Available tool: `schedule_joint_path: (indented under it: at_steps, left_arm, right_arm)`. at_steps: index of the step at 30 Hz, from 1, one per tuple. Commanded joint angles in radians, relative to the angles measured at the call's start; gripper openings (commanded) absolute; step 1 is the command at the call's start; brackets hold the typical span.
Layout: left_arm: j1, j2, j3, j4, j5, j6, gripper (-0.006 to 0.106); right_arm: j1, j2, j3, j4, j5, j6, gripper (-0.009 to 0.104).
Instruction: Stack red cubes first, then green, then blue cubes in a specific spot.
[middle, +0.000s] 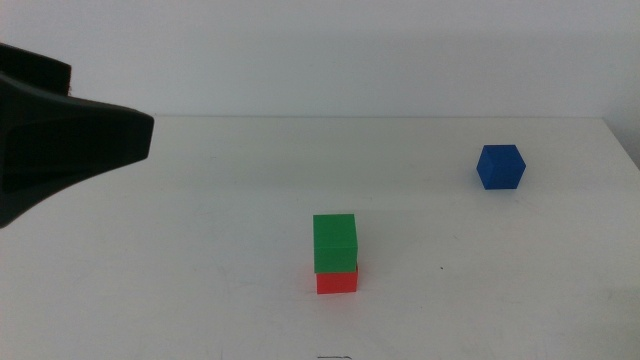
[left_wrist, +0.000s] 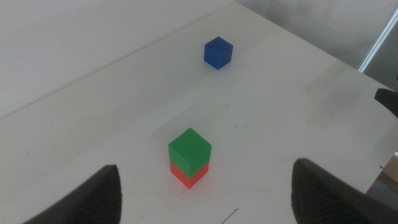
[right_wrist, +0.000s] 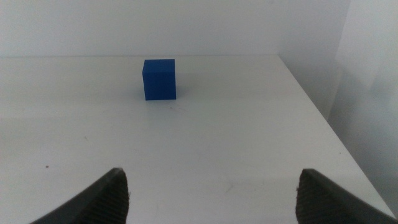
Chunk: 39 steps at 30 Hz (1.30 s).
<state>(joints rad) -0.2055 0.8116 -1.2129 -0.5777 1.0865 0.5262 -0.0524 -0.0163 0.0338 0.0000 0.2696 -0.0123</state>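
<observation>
Surface (middle: 200, 300): plain white, matte, faint scuffs.

Left hand (left_wrist: 205, 190): spread wide, nothing held. In the middle view its arm is a big dark mass coming in from the left edge, up off the surface and well clear of the cubes. Its wrist view looks down on the stack, which sits between the two jaws, well away from both.

Right hand (right_wrist: 214, 193): also spread wide and empty. Not visible in the middle view. Its wrist view is aimed at the blue cube, which is well ahead of the jaws.

Blue cube (middle: 500, 167): deep blue, matte, solid. Sits alone on the surface at far right of the middle view, near the surface's back edge, well apart from the stack.

Green cube (middle: 335, 243): matte green, sits on top of the red cube, roughly aligned with it. Stack is at centre of the middle view, toward the front.

Red cube (middle: 338, 282): bright red, on the surface, only its lower part shows under green.

View differences: left wrist view shows all three cubes. Right wrist view shows blue only, at a distance, plus the surface's side edge and a pale wall behind.
</observation>
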Motion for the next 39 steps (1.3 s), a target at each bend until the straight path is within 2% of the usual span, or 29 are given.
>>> schedule_joint_path:
  at_steps: [1,7,10,11,13,15,18,21,23,28,30,39]
  left_arm:
    - [-0.002,-0.001,-0.023,-0.044,-0.053,0.002,0.094]
    - [-0.002,-0.001,-0.023,-0.044,-0.053,0.002,0.094]
    - [-0.002,-0.001,-0.023,-0.044,-0.053,0.002,0.094]
    - [-0.002,-0.001,-0.023,-0.044,-0.053,0.002,0.094]
    - [-0.002,-0.001,-0.023,-0.044,-0.053,0.002,0.094]
    - [-0.002,-0.001,-0.023,-0.044,-0.053,0.002,0.094]
    - [-0.002,-0.001,-0.023,-0.044,-0.053,0.002,0.094]
    - [-0.002,-0.001,-0.023,-0.044,-0.053,0.002,0.094]
    - [-0.002,-0.001,-0.023,-0.044,-0.053,0.002,0.094]
    - [-0.002,-0.001,-0.023,-0.044,-0.053,0.002,0.094]
    - [-0.002,-0.001,-0.023,-0.044,-0.053,0.002,0.094]
    - [-0.002,-0.001,-0.023,-0.044,-0.053,0.002,0.094]
  right_arm:
    - [-0.005,-0.016,-0.023,0.0,-0.105,-0.004,0.094]
    - [-0.005,-0.016,-0.023,0.028,-0.159,-0.004,0.094]
    - [-0.005,-0.016,-0.023,0.028,-0.159,-0.004,0.094]
    - [-0.005,-0.016,-0.023,0.0,-0.191,-0.02,0.094]
    - [-0.005,-0.016,-0.023,-0.016,-0.2,-0.038,0.094]
    - [-0.005,-0.012,-0.028,0.0,-0.187,-0.028,0.094]
    - [-0.001,0.064,-0.104,0.081,-0.127,-0.005,0.094]
    - [-0.001,0.188,-0.209,0.101,-0.055,-0.033,0.094]
    - [-0.001,0.292,-0.298,0.107,0.05,-0.061,0.094]
    - [-0.001,0.596,-0.571,0.219,0.353,-0.08,0.094]
    - [-0.001,0.68,-0.663,0.229,0.415,-0.08,0.094]
    - [-0.001,0.903,-0.756,0.234,0.377,-0.08,0.094]
